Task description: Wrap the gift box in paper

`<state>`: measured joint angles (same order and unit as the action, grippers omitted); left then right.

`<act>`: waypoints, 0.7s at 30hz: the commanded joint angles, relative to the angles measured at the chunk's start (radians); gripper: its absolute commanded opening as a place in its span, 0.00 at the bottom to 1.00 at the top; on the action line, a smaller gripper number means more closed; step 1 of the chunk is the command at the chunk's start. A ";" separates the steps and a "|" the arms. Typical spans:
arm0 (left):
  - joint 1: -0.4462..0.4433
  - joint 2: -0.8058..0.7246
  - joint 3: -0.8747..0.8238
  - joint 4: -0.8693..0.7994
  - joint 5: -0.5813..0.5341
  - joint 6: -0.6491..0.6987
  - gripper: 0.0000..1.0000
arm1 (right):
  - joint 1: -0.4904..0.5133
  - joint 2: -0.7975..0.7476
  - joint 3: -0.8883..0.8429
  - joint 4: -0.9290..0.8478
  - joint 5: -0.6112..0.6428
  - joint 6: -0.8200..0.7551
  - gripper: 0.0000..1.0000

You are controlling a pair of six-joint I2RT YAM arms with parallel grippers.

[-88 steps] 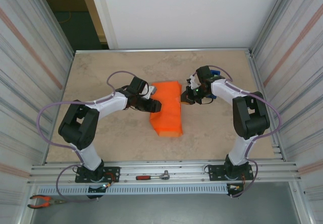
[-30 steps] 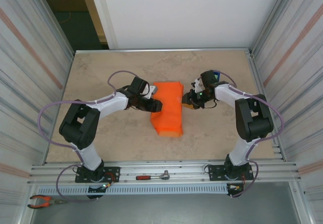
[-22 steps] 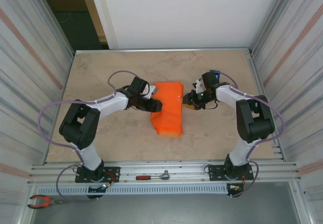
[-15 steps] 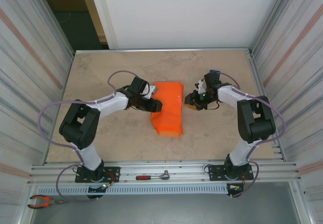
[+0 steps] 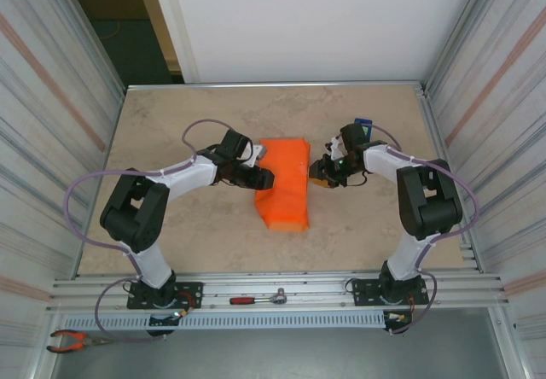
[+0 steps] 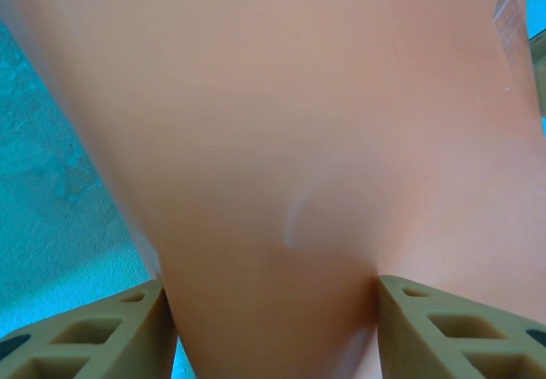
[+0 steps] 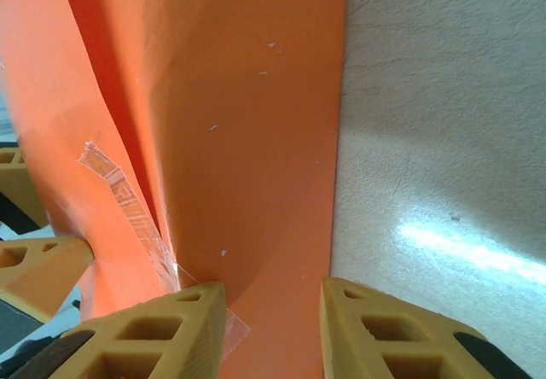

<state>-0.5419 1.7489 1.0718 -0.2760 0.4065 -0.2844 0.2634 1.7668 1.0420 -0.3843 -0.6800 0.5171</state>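
Observation:
The gift box (image 5: 284,183), skinned in bright orange paper (image 7: 247,123), lies in the middle of the table (image 5: 188,234). My left gripper (image 5: 260,177) comes in from the box's left side. In the left wrist view its gripper (image 6: 271,285) has both fingers pressed against the orange block's sides. My right gripper (image 5: 317,172) is at the box's right edge. Seen from the right wrist, its gripper (image 7: 271,289) stands with jaws apart over a flat orange flap, the left finger on a clear tape strip (image 7: 128,200).
A blue tape dispenser (image 5: 362,128) stands just behind the right wrist. A ratchet wrench (image 5: 256,298) and red-handled pliers (image 5: 72,339) lie on the front rail. Corrugated metal walls close in both sides.
The right wrist has shifted slightly, showing more of the blue dispenser behind it. The left arm and the box have not moved.

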 commanded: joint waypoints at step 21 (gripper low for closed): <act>0.024 -0.044 0.093 -0.216 0.021 0.039 0.62 | -0.038 -0.040 -0.119 0.041 0.027 0.035 0.24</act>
<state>-0.5350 1.7428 1.1248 -0.3836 0.4110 -0.2829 0.2333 1.7439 0.9245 -0.3077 -0.6689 0.5678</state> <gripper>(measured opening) 0.620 0.241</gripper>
